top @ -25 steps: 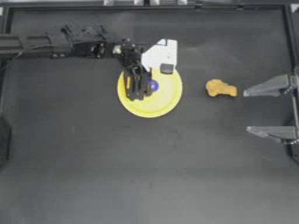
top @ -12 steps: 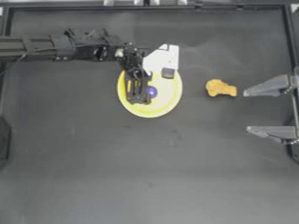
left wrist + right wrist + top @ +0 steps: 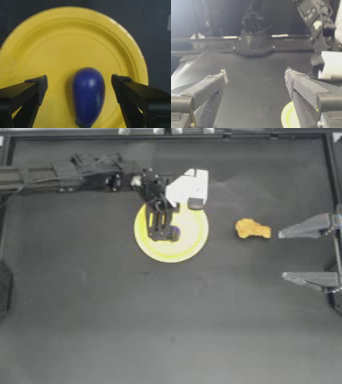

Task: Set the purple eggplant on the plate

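Note:
The purple eggplant [image 3: 88, 96] lies on the pale yellow plate [image 3: 66, 42], glossy and blue-purple. My left gripper [image 3: 78, 82] is open, one jaw on each side of the eggplant with a gap to it. From above, the left gripper [image 3: 160, 225] hangs over the plate [image 3: 190, 245] and the eggplant [image 3: 174, 233] peeks out beside its fingers. My right gripper [image 3: 304, 253] is parked open at the right edge of the table, its jaws wide apart and empty.
An orange-yellow lumpy piece [image 3: 252, 229] lies on the table right of the plate. The left arm's white wrist block [image 3: 187, 188] sits over the plate's far rim. In the right wrist view a sliver of the plate [image 3: 288, 117] shows.
The left gripper has opened around the eggplant, which now rests on the plate, and the arm has shifted slightly. The right arm has not moved.

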Robot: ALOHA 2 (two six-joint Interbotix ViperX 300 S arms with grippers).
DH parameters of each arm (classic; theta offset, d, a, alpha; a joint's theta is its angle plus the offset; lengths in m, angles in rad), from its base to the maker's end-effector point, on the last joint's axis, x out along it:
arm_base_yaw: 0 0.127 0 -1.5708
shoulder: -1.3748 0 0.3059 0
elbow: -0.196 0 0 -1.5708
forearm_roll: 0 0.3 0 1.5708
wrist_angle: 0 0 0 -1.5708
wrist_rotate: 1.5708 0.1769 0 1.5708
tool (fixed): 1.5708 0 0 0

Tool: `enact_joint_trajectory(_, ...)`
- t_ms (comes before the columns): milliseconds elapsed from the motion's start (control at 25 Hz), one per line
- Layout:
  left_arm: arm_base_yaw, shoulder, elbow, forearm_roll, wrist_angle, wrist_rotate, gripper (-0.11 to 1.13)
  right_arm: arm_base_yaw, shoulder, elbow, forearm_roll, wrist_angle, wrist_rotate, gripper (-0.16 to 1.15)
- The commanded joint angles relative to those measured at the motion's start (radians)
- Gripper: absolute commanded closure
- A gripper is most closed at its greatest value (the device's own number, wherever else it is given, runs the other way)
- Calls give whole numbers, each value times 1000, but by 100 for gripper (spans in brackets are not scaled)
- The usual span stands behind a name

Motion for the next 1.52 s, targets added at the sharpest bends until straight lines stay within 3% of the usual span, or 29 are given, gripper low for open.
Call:
enact_joint_trajectory(40,6,-179,17,-3,-5,97,-1,0,9,-17,6,-3,0,-1)
enact_joint_trajectory(320,5,-314,118,-3,-31,75,-1,0,9,-15,6,-3,0,-1)
enact_joint_trajectory(600,-12,-454,261,-3,-121,43,-1,0,9,-17,6,-3,0,-1)
enact_joint_trajectory(1200,-132,-779,607,-3,-497,-103,0,0,9,-15,9,-2,0,-1)
enact_joint_trajectory(1520,-212,-876,715,-3,-592,-227,0,-15,2,-9,8,6,0,-1)
